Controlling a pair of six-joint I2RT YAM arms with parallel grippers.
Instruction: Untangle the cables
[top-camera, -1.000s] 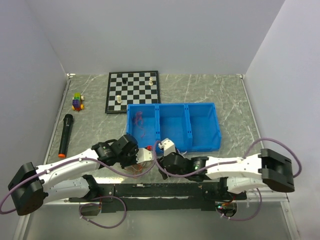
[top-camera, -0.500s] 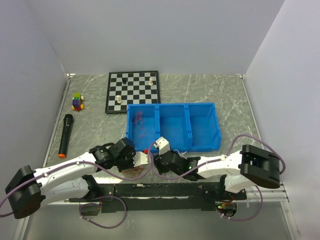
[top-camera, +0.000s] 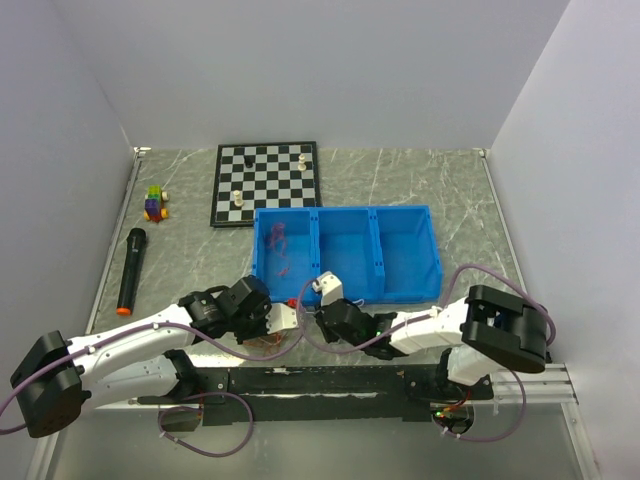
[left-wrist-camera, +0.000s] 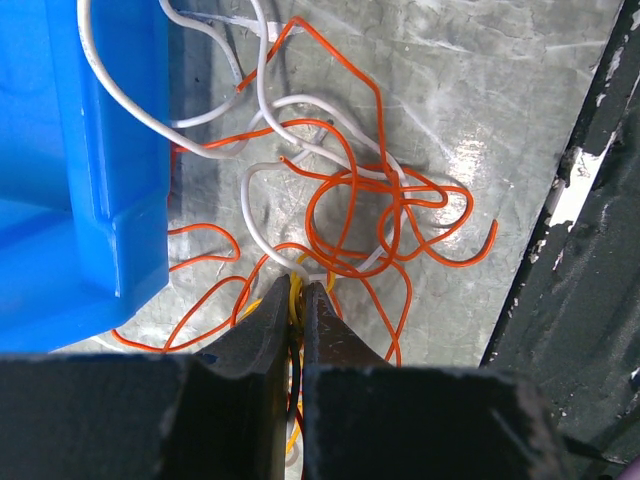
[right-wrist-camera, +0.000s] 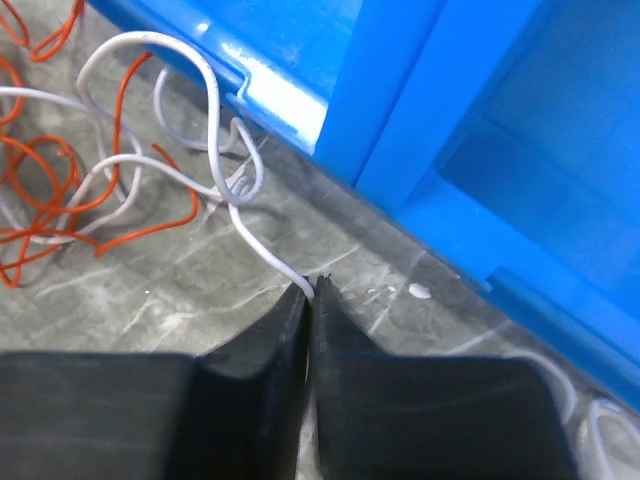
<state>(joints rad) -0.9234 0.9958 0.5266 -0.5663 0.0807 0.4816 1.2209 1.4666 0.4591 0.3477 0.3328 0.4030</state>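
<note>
Left gripper jaws pinch the cables' yellow strand beside the blue bin. Right gripper jaws clamp the white strand.

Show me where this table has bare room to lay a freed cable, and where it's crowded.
Free: the table between the blue bin and the right edge; the far strip right of the chessboard; the patch between microphone and bin. Crowded: off the bin's near-left corner, where the left gripper and right gripper pinch the cables.

bin x1, 3 compts | chessboard x1 | mic x1 | toy x1 | arms x2 | cables: tangled, count unclear
</note>
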